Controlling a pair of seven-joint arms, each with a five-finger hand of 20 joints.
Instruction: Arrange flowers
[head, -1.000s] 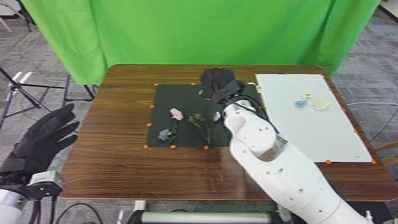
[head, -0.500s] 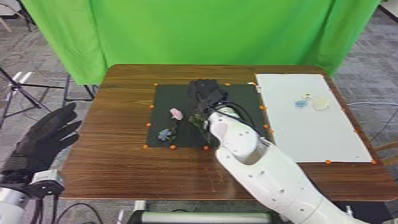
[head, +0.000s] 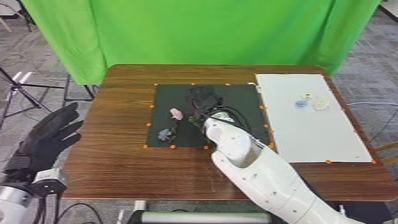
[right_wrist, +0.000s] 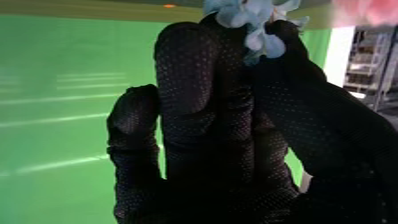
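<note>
Pale blue flower (right_wrist: 258, 30): at tips of R hand (right_wrist: 209, 145), over dark mat (head: 244, 101); pinched betw. thumb & fingers, by the look of it. Stem not made out.
Pink flower (head: 176, 114): on mat, L of R hand; head toward far side.
Blue flower (head: 165, 134): on mat too, nr. its front L corner, nearer the robot than the pink.
Green sprig (head: 193, 120): on mat, just beside R forearm, partly hidden by it.
White board (head: 329, 140): R side of bench (head: 107, 160); blue piece (head: 301, 104) + pale yellow pieces (head: 321, 104) on it, nr. one another, well apart from R hand.
L hand (head: 44, 137): off L edge of bench, fingers open, holds nothing.
Done: pink, blue & green laid out on mat, so arrangement prob. part-way, maybe past half.
Left: set down & release pale blue; then prob. board pieces, if they belong to the set. Final layout unknown, so exact count left can't be told.
Markers: orange dots (head: 206, 147) round mat edge, no lettering seen on them.
Brands/labels/writing: none legible.
</note>
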